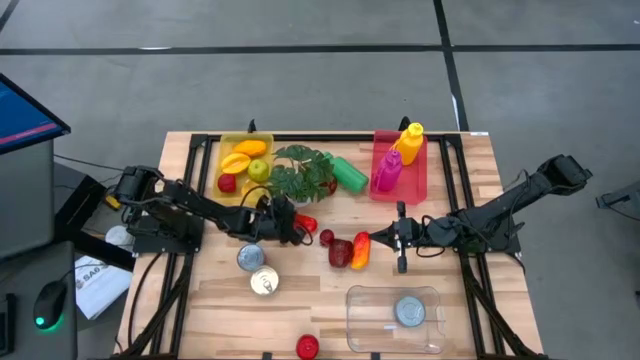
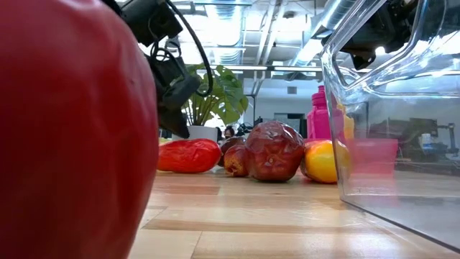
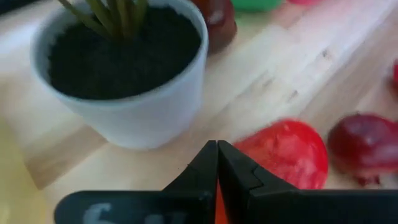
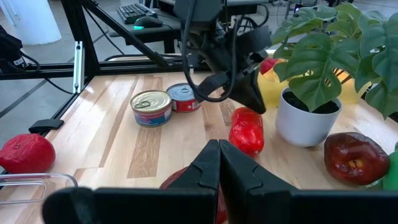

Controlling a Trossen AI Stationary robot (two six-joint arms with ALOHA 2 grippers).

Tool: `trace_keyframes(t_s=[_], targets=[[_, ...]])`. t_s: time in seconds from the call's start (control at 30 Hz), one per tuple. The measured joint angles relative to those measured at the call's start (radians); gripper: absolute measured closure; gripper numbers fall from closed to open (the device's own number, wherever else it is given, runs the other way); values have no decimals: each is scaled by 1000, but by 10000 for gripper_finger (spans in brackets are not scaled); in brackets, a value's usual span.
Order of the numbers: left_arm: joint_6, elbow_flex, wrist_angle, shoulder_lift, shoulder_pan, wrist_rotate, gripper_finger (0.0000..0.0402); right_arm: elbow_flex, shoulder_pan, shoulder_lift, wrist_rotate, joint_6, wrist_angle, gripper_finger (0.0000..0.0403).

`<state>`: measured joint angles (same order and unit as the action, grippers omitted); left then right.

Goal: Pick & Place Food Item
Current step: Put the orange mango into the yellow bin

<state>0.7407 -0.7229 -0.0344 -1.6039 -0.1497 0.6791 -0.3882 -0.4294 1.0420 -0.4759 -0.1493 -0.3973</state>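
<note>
Both closed hands, left hand and right hand, flank the red pepper, table edges far.

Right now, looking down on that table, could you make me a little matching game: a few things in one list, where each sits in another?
Things:
1. mango
2. yellow bottle
3. tin
4. potted plant

Places:
A. in the clear container
B. in the pink tray
C. on the bare wood between the two trays
D. in the yellow tray

Pairs: 1-D, 2-B, 3-A, 4-C
</note>
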Motion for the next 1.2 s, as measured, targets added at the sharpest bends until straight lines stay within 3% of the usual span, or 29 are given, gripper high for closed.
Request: trace_keyframes(t_s=[0.7, 1.2], targets=[[79, 26, 61, 0, -136, -32, 402, 0, 0, 0, 0, 0, 0, 403], [-2, 26, 80, 0, -142, 54, 402, 0, 0, 0, 0, 0, 0, 403]])
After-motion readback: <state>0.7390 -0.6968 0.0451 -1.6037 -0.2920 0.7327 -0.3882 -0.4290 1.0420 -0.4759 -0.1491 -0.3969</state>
